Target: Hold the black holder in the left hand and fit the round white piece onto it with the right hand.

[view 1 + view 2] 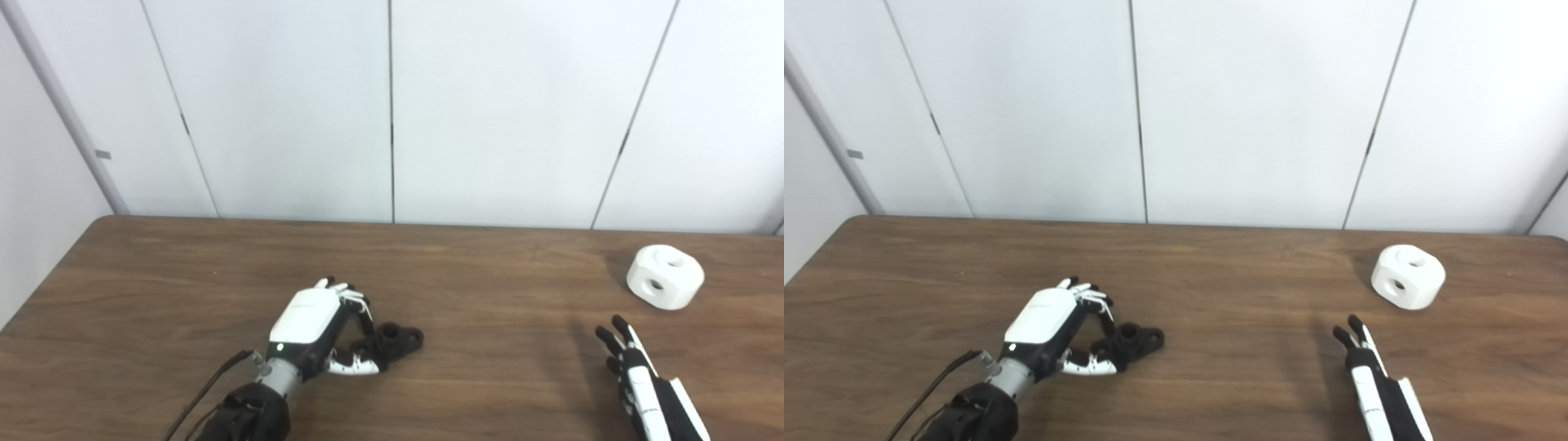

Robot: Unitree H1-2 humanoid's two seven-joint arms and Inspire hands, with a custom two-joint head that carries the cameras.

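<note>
Nearest, at the bottom right, the right hand holds nothing, its fingers straight, slightly apart and pointing away across the wooden desk. Left of it, the left hand curls around the near end of the black holder, fingers and thumb pinching it where it lies on the desk. Farther back on the right, the round white piece sits alone, well apart from both hands.
</note>
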